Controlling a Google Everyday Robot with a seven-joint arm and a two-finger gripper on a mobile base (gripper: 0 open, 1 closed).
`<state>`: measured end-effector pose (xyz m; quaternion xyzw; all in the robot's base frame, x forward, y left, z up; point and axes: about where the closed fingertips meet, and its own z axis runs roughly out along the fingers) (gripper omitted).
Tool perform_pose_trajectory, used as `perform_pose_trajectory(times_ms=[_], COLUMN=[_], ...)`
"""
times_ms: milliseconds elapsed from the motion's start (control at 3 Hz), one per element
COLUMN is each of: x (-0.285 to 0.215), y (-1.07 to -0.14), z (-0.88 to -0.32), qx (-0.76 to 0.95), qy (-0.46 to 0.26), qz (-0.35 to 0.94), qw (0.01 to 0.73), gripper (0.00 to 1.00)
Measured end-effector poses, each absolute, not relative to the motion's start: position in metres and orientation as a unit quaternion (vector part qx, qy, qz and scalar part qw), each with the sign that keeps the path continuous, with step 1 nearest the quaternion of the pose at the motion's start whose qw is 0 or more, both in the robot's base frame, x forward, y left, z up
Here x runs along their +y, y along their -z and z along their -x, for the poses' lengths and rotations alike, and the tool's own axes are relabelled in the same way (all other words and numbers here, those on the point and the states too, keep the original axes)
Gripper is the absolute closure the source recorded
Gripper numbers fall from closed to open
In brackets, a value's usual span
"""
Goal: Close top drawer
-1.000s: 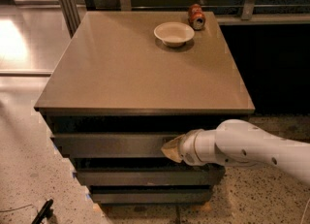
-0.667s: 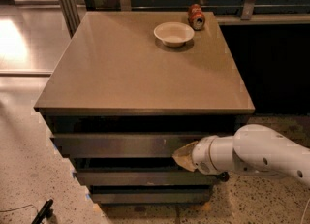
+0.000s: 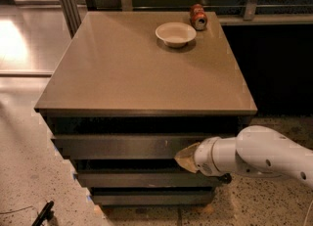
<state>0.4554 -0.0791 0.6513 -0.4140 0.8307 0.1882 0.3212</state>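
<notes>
The top drawer (image 3: pixel 117 146) is a wide dark-grey front just under the tan countertop (image 3: pixel 137 78). It sticks out a little past the counter's front edge, with a dark gap above it. My gripper (image 3: pixel 186 158) shows as a tan tip at the end of the white arm (image 3: pixel 254 157). It sits against the right part of the top drawer's front, at its lower edge. The arm comes in from the lower right.
Two lower drawer fronts (image 3: pixel 142 178) step back below the top one. A white bowl (image 3: pixel 176 33) and a red can on its side (image 3: pixel 198 17) sit at the counter's far side. A black object (image 3: pixel 43 214) lies on the speckled floor at lower left.
The arm and gripper tip have shifted a little to the right along the drawer front. The drawer front looks much the same.
</notes>
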Motion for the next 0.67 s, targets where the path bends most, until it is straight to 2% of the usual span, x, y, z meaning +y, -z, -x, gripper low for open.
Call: perform_pose_trajectory(times_ms=[667], x=[-0.0791], y=[-0.6513], z=[-0.4554], qx=[0.831], qy=[-0.188], qz=[0.414], qw=[0.321], gripper=[0.35])
